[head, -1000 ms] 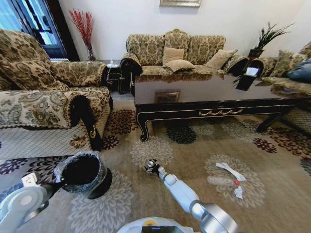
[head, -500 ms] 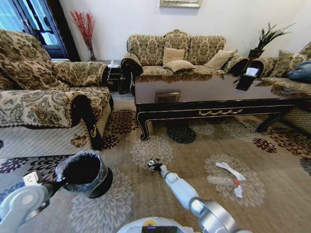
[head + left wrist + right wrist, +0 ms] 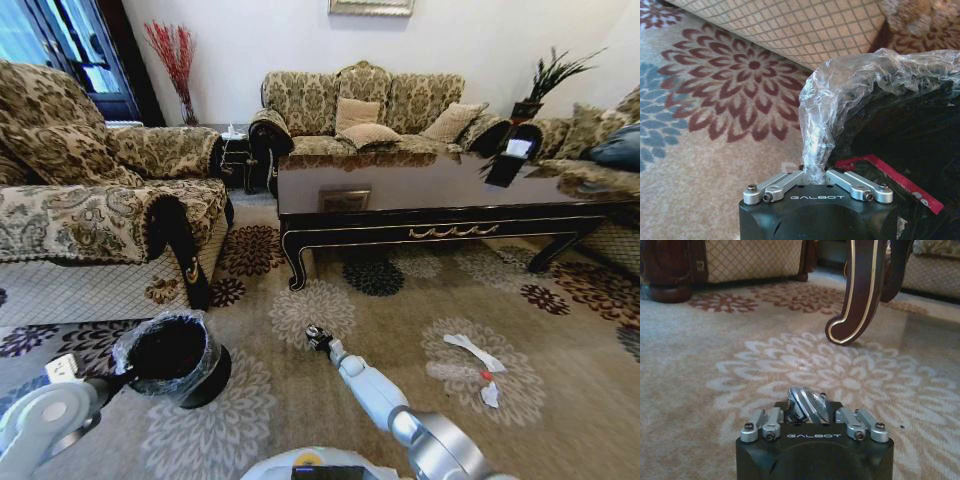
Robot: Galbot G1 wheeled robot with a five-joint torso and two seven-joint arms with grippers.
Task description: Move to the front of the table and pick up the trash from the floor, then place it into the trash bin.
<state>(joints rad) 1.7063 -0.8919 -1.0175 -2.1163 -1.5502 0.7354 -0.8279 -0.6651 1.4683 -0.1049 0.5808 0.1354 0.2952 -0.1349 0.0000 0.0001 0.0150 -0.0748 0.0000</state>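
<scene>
The left gripper [image 3: 812, 176] is clamped on the crinkled plastic liner at the rim of the small round black trash bin [image 3: 172, 356]. The right gripper [image 3: 808, 405], fingers partly open and empty, hovers low over the floral carpet. Beyond it to the right lie the crumpled white paper scraps [image 3: 474, 352] and clear red-capped bottle [image 3: 458, 373]: probably light and crushable, the bottle slippery, best pinched across its body. The glossy dark table's curved leg [image 3: 856, 295] stands ahead of the right gripper.
</scene>
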